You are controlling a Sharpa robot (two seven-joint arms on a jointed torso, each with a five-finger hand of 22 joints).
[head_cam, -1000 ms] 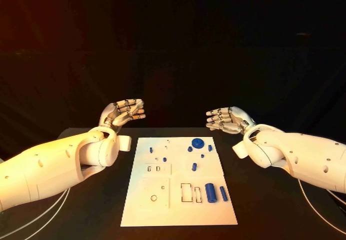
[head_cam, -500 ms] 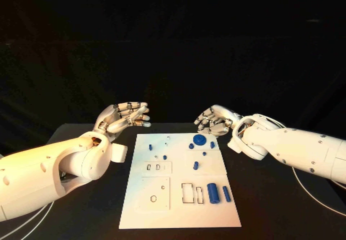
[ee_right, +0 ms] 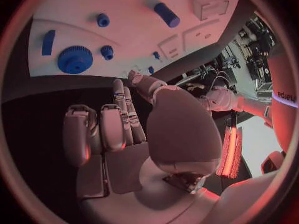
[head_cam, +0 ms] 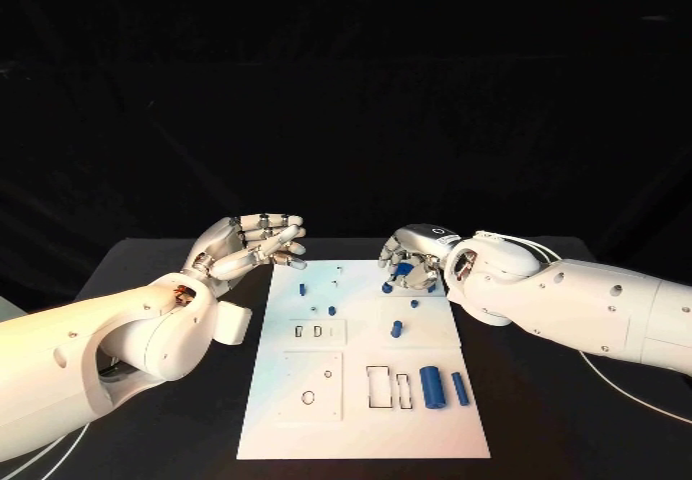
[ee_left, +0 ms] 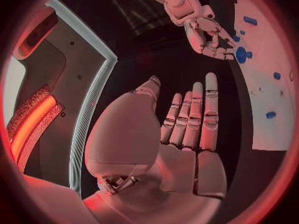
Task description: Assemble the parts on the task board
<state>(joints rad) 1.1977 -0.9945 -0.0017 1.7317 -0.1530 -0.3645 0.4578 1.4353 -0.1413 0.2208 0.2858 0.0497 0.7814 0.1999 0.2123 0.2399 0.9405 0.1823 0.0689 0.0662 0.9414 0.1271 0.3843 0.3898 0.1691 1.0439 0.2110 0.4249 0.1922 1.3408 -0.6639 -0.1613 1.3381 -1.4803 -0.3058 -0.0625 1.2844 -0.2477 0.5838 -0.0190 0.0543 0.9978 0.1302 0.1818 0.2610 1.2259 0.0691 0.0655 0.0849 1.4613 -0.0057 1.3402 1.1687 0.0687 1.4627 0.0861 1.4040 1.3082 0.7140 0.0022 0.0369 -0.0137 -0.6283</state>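
I see 1 board (head_cam: 361,400) | 2 cylinders (head_cam: 430,381) at 5 o'clock | right hand (head_cam: 411,258) hides gear (ee_right: 75,59), empty, fingers curled | left hand (head_cam: 257,243) released

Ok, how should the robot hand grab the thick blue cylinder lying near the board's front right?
Probably pinch the thick blue cylinder across its middle from above: it lies flat on the task board, curved sides free, though a thinner blue pin lies close beside it.

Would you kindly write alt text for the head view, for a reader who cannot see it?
A white task board lies on a black table, with small blue parts scattered on it. The robot's right hand hovers over the board's far right corner, above a blue gear. Its left hand is raised, open and empty, beside the board's far left corner.
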